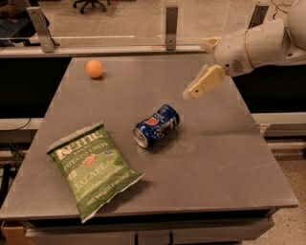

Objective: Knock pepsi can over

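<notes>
Lying on its side near the middle of the worktop (215, 162), the can (157, 126) is dark blue with a round red, white and blue logo. No lettering on it can be read. Its silver top faces the front left, toward the chip bag (93, 168).

The green bag lies flat at the front left, apart from the can, and reads "Kettle Brand Potato Chips" and "Jalapeño" in white. An orange ball (94, 68) sits at the back left.

The gripper (197, 68) hangs over the right rear of the worktop, up and to the right of the can and not touching it. Its 2 tan fingers (205, 82) are spread, on a white arm (260, 45) entering from the right.

The worktop is matte grey with faint scuffs. Behind it run a rail with metal posts (171, 26) and a pale floor with a chair base (91, 4).
</notes>
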`<state>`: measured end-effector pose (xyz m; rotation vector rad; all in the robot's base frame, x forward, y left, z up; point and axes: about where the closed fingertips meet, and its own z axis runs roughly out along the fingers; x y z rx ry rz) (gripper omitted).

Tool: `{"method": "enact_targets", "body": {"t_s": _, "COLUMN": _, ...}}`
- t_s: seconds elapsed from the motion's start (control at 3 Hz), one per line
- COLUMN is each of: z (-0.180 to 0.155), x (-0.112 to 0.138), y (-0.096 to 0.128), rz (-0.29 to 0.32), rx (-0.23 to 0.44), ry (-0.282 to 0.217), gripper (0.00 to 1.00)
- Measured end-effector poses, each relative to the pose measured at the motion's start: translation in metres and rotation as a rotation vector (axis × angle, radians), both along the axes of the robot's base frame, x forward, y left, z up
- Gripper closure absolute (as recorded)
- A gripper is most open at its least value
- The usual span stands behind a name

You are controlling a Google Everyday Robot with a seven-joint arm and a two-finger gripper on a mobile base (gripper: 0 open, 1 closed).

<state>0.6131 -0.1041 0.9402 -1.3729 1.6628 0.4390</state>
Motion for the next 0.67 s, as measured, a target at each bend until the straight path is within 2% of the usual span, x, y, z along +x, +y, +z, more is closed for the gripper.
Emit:
{"method": "enact_targets", "body": {"t_s": 0.33, "z": 0.012, "x": 0.015, "y": -0.072, "rz": -0.084, "rx": -0.095, "ry": -0.053, "gripper": 0.00}}
{"method": "enact_targets", "body": {"t_s": 0.67, "z": 0.023, "x": 0.022, "y": -0.147, "rz": -0.189, "rx": -0.170, "ry": -0.064, "gripper": 0.00}}
